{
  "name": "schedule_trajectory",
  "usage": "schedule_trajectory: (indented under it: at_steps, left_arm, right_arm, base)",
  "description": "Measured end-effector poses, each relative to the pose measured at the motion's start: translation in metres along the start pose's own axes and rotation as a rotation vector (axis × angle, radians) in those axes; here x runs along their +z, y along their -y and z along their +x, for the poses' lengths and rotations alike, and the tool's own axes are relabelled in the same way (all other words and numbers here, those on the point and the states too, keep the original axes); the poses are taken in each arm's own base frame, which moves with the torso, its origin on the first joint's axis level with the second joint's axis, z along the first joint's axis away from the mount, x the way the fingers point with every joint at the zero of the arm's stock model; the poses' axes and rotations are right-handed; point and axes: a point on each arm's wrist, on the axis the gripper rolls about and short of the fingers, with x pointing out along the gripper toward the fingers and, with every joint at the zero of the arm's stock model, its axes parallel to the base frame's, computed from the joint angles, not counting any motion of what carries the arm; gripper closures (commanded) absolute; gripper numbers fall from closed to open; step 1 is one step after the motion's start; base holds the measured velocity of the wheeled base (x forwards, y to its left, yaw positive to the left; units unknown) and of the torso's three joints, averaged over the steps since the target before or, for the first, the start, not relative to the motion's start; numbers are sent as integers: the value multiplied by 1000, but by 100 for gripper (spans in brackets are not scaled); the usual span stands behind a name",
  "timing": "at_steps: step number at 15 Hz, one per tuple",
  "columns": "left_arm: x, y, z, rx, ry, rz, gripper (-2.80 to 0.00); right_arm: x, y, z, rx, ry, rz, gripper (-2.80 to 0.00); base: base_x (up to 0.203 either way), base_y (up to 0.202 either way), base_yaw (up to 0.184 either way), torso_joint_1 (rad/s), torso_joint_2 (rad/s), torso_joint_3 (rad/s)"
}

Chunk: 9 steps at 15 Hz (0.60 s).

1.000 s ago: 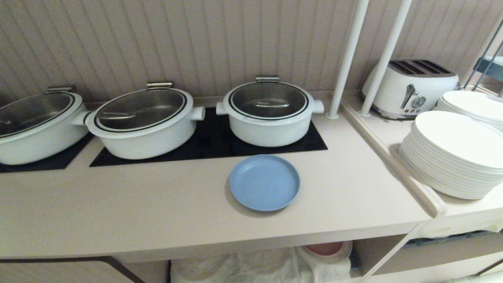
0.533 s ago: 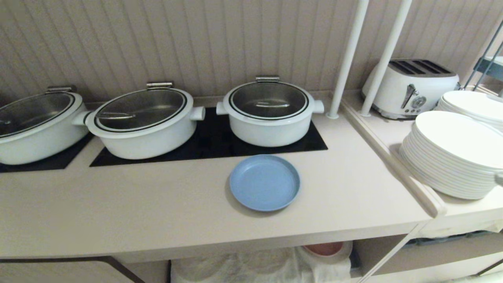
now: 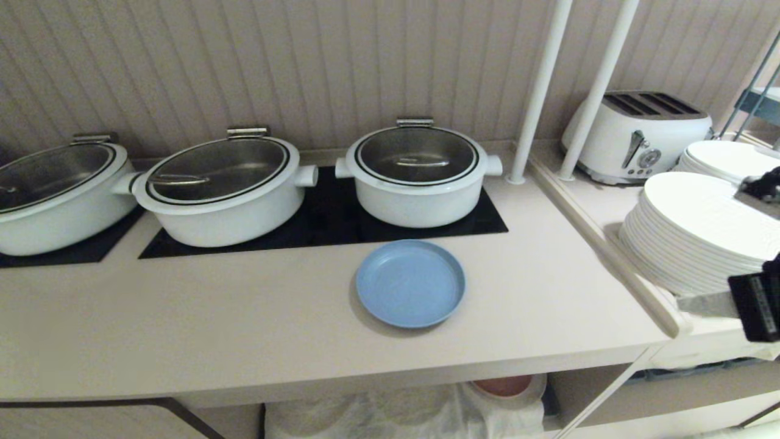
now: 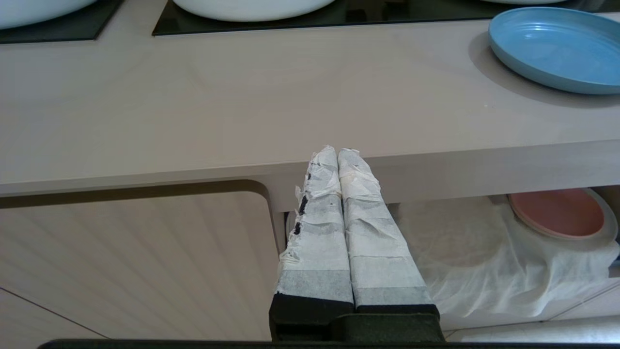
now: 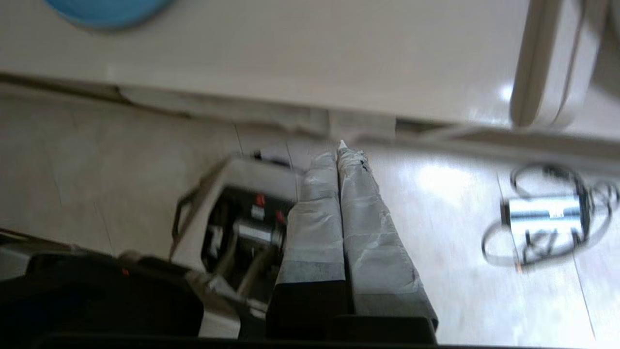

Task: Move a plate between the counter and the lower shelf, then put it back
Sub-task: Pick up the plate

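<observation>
Since the earlier frames our right arm has come into the head view at the far right edge, where nothing of it showed a second ago; the rest of the scene has not shifted. Our right gripper has its tape-wrapped fingers pressed together with nothing between them, and in the right wrist view they hang over the pale floor just off the front edge of the desk. Our left gripper is parked low in front of the desk edge, its white-taped fingers likewise pressed together and holding nothing. The small round matte light-blue plate lies flat on the long pale-beige desk, just in front of the black glass hob panel and of the round white pot with a glass lid standing on it; neither gripper touches the plate. Below the desk, the lower shelf with its wrinkled white cloth shows a pink plate resting on the cloth. On the side ledge to the right stand stacked large white plates and a white toaster.
</observation>
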Motion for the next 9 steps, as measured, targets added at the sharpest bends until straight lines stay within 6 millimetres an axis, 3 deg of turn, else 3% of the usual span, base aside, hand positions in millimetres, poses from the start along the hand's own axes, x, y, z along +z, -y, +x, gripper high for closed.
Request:
schedule_trajectory:
  at_steps: [3, 9]
  left_arm:
    - [0, 0, 0, 0, 0, 0, 0]
    - [0, 0, 0, 0, 0, 0, 0]
  right_arm:
    - [20, -20, 28, -9, -78, 29, 0]
    - [74, -79, 79, 45, -178, 71, 0]
  base:
    - [0, 0, 0, 0, 0, 0]
    - [0, 0, 0, 0, 0, 0]
